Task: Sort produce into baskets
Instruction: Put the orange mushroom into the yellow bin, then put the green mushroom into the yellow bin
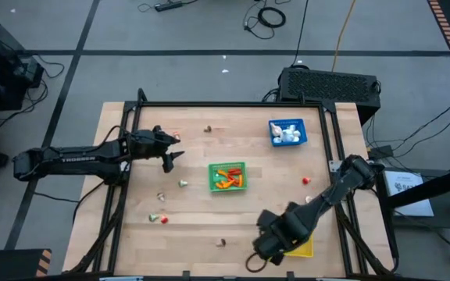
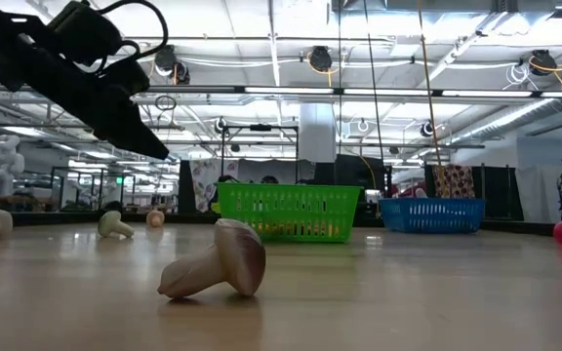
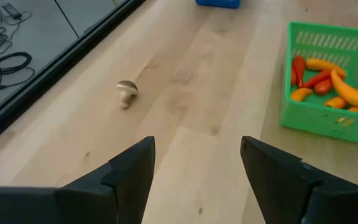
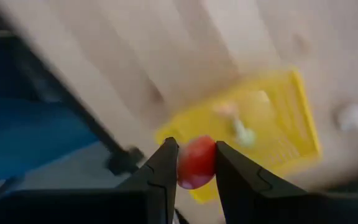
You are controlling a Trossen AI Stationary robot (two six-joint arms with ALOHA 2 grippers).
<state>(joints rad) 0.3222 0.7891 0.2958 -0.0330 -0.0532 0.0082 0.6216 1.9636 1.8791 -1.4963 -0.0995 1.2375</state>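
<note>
High view, step: the right gripper (image 1: 262, 254) hangs at the near right of the table (image 1: 209, 226), by the yellow basket (image 1: 301, 249), which its arm partly hides; this looks like the carry-to-basket step.
High view, produce: orange and red pieces fill the green basket (image 1: 227, 176); white pieces lie in the blue basket (image 1: 287, 132); loose bits are scattered on the table's left half, with one red piece (image 1: 305, 180) on the right.
High view, left arm: the left gripper (image 1: 172, 154) waits over the left part of the table, well apart from the green basket.
Low view: a mushroom (image 2: 215, 272) lies on its side close to the lens; green and blue baskets stand behind it.
Left wrist view: jaws spread, nothing between them; a small mushroom (image 3: 127, 91) lies ahead on bare wood.
Right wrist view, grip: fingers (image 4: 164, 169) clenched on a red round piece (image 4: 196, 162), above the yellow basket.
Next move: judged, line up over the basket and let go inside its rim.
</note>
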